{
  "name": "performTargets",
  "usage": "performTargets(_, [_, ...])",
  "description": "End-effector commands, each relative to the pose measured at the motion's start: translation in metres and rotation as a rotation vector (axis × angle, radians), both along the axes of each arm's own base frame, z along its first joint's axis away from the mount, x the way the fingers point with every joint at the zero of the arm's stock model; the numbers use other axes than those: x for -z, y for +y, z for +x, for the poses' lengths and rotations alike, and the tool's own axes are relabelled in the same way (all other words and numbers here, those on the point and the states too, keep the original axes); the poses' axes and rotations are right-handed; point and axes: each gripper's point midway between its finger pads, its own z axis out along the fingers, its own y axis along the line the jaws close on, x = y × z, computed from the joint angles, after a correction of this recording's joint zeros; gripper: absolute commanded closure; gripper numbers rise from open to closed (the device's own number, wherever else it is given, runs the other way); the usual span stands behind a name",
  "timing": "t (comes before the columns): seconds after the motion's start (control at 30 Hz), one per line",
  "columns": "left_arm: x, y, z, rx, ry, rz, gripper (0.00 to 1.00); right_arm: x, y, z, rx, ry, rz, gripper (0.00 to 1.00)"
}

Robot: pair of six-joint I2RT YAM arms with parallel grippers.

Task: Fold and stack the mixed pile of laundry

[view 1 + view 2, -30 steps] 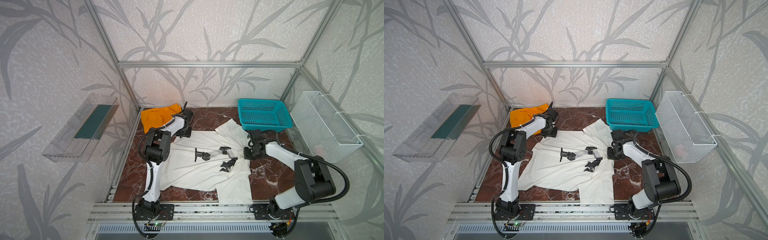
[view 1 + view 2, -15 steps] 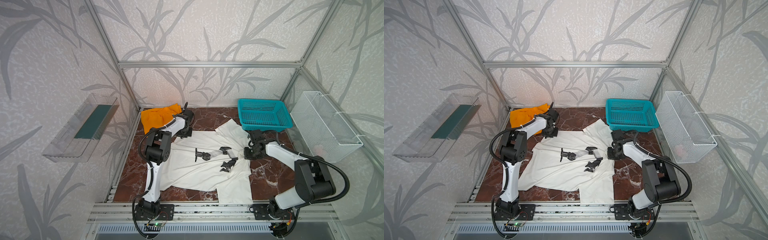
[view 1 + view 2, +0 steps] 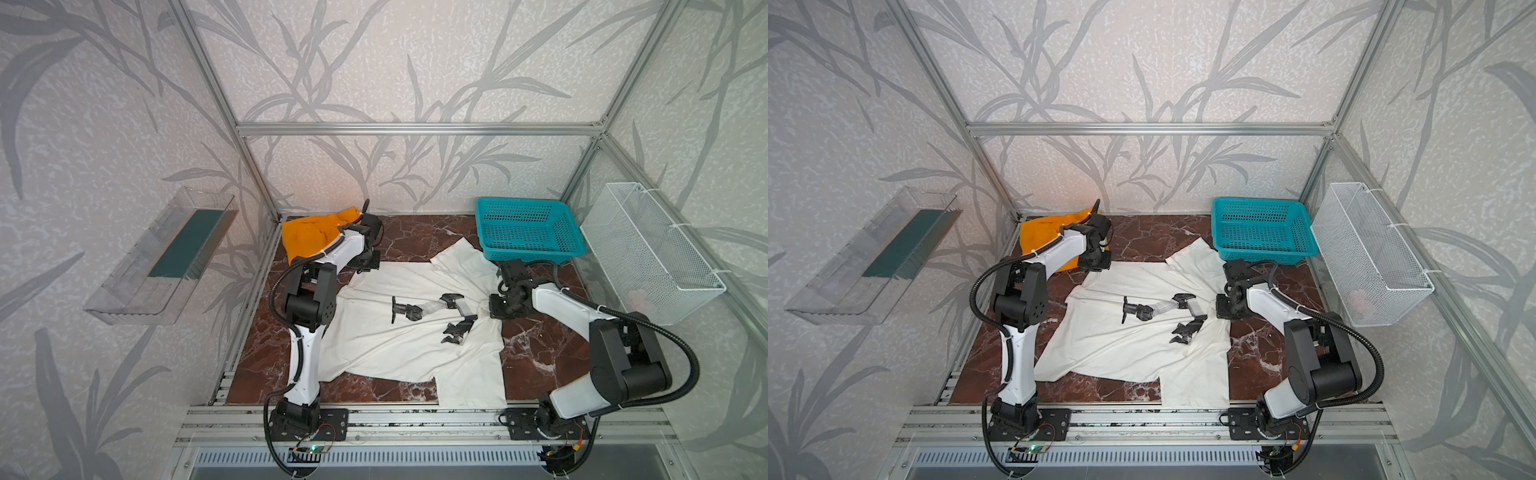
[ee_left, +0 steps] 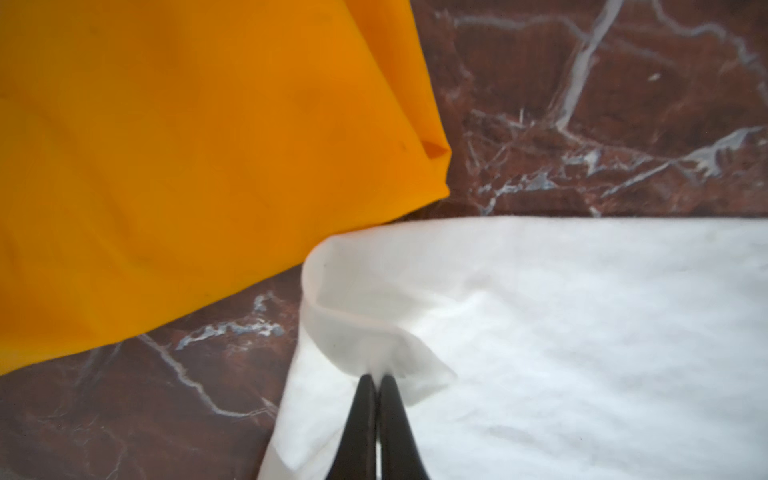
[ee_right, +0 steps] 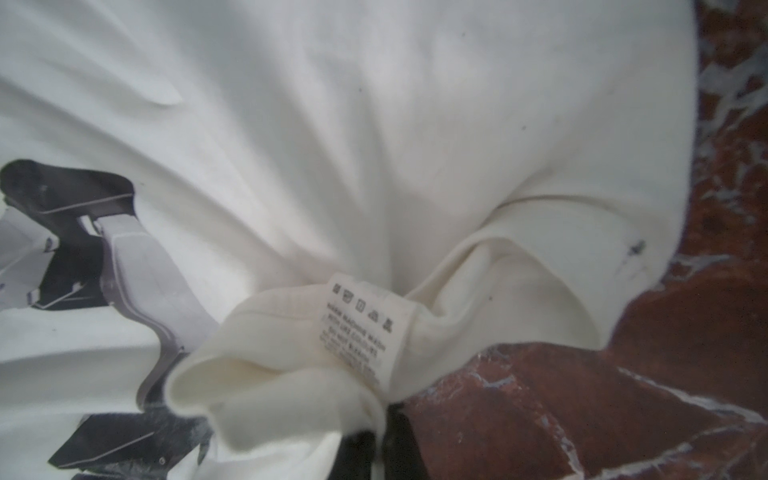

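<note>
With the left gripper [image 4: 376, 380] clamped shut, pinches a raised fold at the edge of the white shirt [image 4: 561, 332], just beside the hem of the orange trousers [image 4: 187, 166] but apart from it. With the right gripper [image 5: 376, 449], likewise closed, grips bunched cloth at the shirt's right edge, right by a sewn-in care label [image 5: 361, 328] — a row of washing symbols over lines of small print, too blurred to read. Bears a black-grey print [image 5: 137, 257] across the front. Lies spread over the middle of the brown marble table [image 3: 407, 237] in both top views, one flap reaching close to the teal basket [image 3: 525, 232], one sleeve down at the front rail [image 3: 415, 415]. Leaves bare marble at the back between trousers and basket, and on the right beside the arm. Keeps the trousers crumpled in the back left corner. Matches the top views of a second ago but for a slight shift of the left arm — right arm, shirt and trousers in nearly the same places.
</note>
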Motion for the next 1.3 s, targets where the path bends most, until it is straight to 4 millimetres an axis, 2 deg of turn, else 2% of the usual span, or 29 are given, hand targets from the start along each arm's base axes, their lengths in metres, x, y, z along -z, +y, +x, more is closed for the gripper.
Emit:
performTargets(0.0, [-0.038, 0.022, 0.008, -0.052, -0.055, -0.09, 1.0, -0.005, -0.009, -0.006, 0.024, 0.004, -0.026, 1.0])
performTargets(0.2, [-0.04, 0.065, 0.024, -0.142, -0.1, -0.227, 1.0, -0.006, -0.007, -0.004, 0.023, 0.0, -0.016, 1.0])
performTargets(0.3, [-0.044, 0.081, 0.036, -0.19, -0.135, -0.311, 1.0, -0.008, -0.005, -0.003, 0.023, -0.004, -0.008, 1.0])
performTargets(0.33, [-0.046, 0.085, 0.039, -0.202, -0.143, -0.332, 0.96, -0.008, -0.005, -0.002, 0.024, -0.005, -0.007, 1.0])
performTargets(0.43, [-0.048, 0.104, 0.044, -0.266, -0.149, -0.334, 0.66, -0.009, -0.005, -0.001, 0.026, -0.002, -0.008, 1.0])
performTargets(0.5, [-0.052, 0.114, 0.043, -0.302, -0.162, -0.306, 0.54, -0.009, -0.006, -0.002, 0.027, -0.002, -0.01, 1.0])
performTargets(0.57, [-0.056, 0.122, 0.039, -0.323, -0.172, -0.268, 0.5, -0.011, -0.008, -0.001, 0.031, -0.006, -0.023, 0.97])
performTargets(0.63, [-0.063, 0.123, 0.032, -0.33, -0.179, -0.256, 0.49, -0.014, -0.011, -0.001, 0.033, -0.008, -0.038, 0.86])
performTargets(0.73, [-0.074, 0.116, 0.016, -0.314, -0.183, -0.261, 0.49, -0.019, -0.015, -0.001, 0.038, -0.011, -0.06, 0.71])
performTargets(0.87, [-0.078, 0.086, -0.013, -0.244, -0.164, -0.266, 0.5, -0.027, -0.019, -0.005, 0.042, -0.019, -0.076, 0.66])
performTargets(0.97, [-0.063, 0.046, -0.037, -0.145, -0.122, -0.294, 0.54, -0.032, -0.015, -0.005, 0.035, -0.031, -0.047, 0.66])
performTargets(1.1, [-0.029, 0.003, -0.061, -0.086, -0.041, -0.359, 0.62, -0.04, 0.0, -0.001, 0.002, -0.036, 0.025, 0.68])
performTargets(1.17, [-0.013, -0.007, -0.068, -0.097, -0.012, -0.393, 0.68, -0.044, 0.007, 0.003, -0.025, -0.044, 0.062, 0.67])
performTargets(1.27, [0.005, -0.011, -0.074, -0.114, 0.015, -0.417, 0.72, -0.046, 0.015, 0.006, -0.043, -0.039, 0.097, 0.57])
